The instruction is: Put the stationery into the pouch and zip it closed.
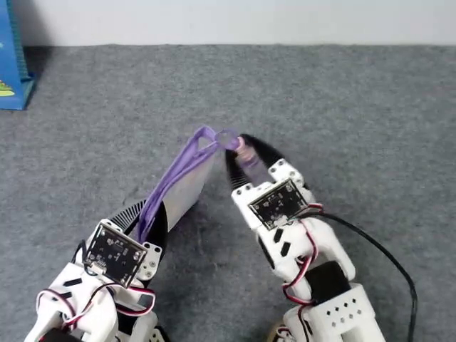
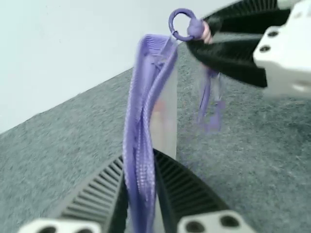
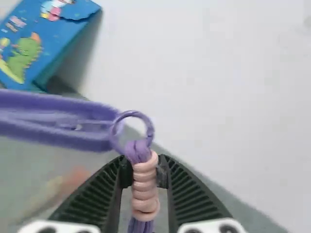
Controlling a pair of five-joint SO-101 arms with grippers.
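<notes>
Step in hand, by the look of it: the zip-up, not the loading. Pouch [image 1: 184, 178] is off the counter [image 1: 356, 100], strung btwn the two arms just below centre of the high view, running from approx 7 o'clock up toward 12. Left end effector [image 1: 146, 214] is clamped on the near end of the pouch, purple zip tape pinched btwn its jaws w/ the clear side wall hanging beside it. Right end effector [image 1: 242, 153], coming in from 5 o'clock, is closed on the zip pull [image 3: 145, 187], a stack of pink beads on a purple cord, w/ the purple ring [image 3: 131, 114] just beyond the fingertips and touching the far end of the tape. Pull sits at the end opposite the left grip, but the two sides of the tape still stand apart near it, so I'd not judge the zip fully shut; can't tell how far it has closed. Faint orange shapes [image 3: 73, 175] show thru the clear wall, prob. the contents already in, but too blurred to be sure. Next move calls for: left gripping firm as the anchor, right giving a short tug along the tape line toward approx 1 o'clock, no sideways twist; then check closure, lower the pouch, let go. Blue box [image 1: 11, 64] at 10 o'clock, well apart, no factor.
</notes>
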